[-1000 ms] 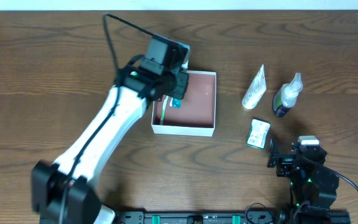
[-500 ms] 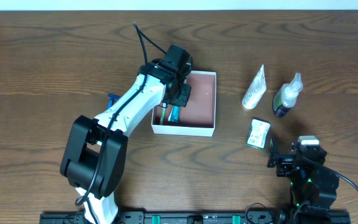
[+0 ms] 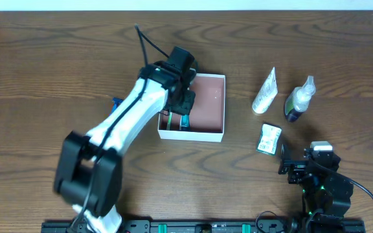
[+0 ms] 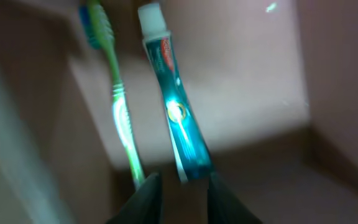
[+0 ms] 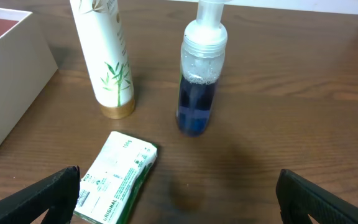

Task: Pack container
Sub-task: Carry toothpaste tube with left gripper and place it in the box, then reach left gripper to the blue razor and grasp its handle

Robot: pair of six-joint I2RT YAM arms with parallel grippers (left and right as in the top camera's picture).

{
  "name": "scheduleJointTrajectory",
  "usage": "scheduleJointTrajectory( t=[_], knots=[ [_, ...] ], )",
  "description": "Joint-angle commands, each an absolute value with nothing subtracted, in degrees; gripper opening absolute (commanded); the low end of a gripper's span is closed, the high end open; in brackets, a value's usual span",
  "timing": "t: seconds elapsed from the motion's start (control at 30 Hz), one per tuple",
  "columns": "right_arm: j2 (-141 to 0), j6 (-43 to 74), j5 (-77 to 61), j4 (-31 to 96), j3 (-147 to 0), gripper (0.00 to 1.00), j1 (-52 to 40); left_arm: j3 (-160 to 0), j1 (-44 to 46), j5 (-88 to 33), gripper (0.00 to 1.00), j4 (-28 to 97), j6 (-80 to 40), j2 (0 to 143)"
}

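The container (image 3: 192,135) is a shallow white-walled box with a pink inside at the table's middle. My left gripper (image 3: 182,109) reaches into its left side. In the left wrist view its fingers (image 4: 180,190) are parted, just behind the end of a teal toothpaste tube (image 4: 179,118). The tube lies on the pink floor (image 4: 247,81) beside a green toothbrush (image 4: 120,118). The tube also shows in the overhead view (image 3: 184,121). My right gripper (image 3: 289,169) is wide open and empty (image 5: 179,199) near the front right.
Right of the container stand a white bamboo-print tube (image 3: 265,91) (image 5: 104,56) and a foam bottle with blue liquid (image 3: 299,100) (image 5: 199,74). A green-and-white packet (image 3: 269,139) (image 5: 117,177) lies before them. A small blue object (image 3: 117,101) lies left of my left arm.
My left arm lowered the teal tube into the container's left side, where it now lies beside the toothbrush. The right arm has not moved.
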State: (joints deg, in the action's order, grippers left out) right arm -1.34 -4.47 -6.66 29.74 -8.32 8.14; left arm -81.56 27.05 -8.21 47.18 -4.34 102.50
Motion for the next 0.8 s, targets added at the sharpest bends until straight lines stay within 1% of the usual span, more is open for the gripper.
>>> scheduleJointTrajectory(
  t=[0.0,0.03,0.13,0.17,0.2,0.37,0.5,0.57,0.77],
  knots=[
    [-1.13,-5.21,-6.9,29.78,-8.19,0.99,8.51,-84.99,26.3,-4.69,0.34,48.12,-3.95,92.27],
    [-1.13,-5.21,-6.9,29.78,-8.19,0.99,8.51,-84.99,25.78,-2.26,0.39,48.62,-3.95,89.41],
    [-1.13,-5.21,-6.9,29.78,-8.19,0.99,8.51,-84.99,22.94,4.43,0.5,50.5,-3.92,83.55],
    [-1.13,-5.21,-6.9,29.78,-8.19,0.99,8.51,-84.99,21.19,6.85,0.56,51.57,-3.9,82.08],
    [-1.13,-5.21,-6.87,29.78,-8.19,0.99,8.51,-84.99,19.09,8.67,0.59,52.8,-3.81,81.12],
    [-1.13,-5.21,-6.9,29.78,-8.19,0.99,8.51,-84.18,6.52,8.8,0.62,58.17,0.25,83.0],
    [-1.13,-5.21,-6.9,29.78,-8.19,0.99,8.51,-82.65,-1.63,-0.27,0.68,59.33,5.15,89.89],
    [-1.13,-5.21,-6.9,29.78,-8.19,0.99,8.51,-82.61,-4.23,-4.75,0.69,59.29,6.81,94.5],
    [-1.13,-5.21,-6.9,29.78,-8.19,0.99,8.51,-82.61,-6.46,-5.43,0.69,58.15,8.36,106.87]
  ],
)
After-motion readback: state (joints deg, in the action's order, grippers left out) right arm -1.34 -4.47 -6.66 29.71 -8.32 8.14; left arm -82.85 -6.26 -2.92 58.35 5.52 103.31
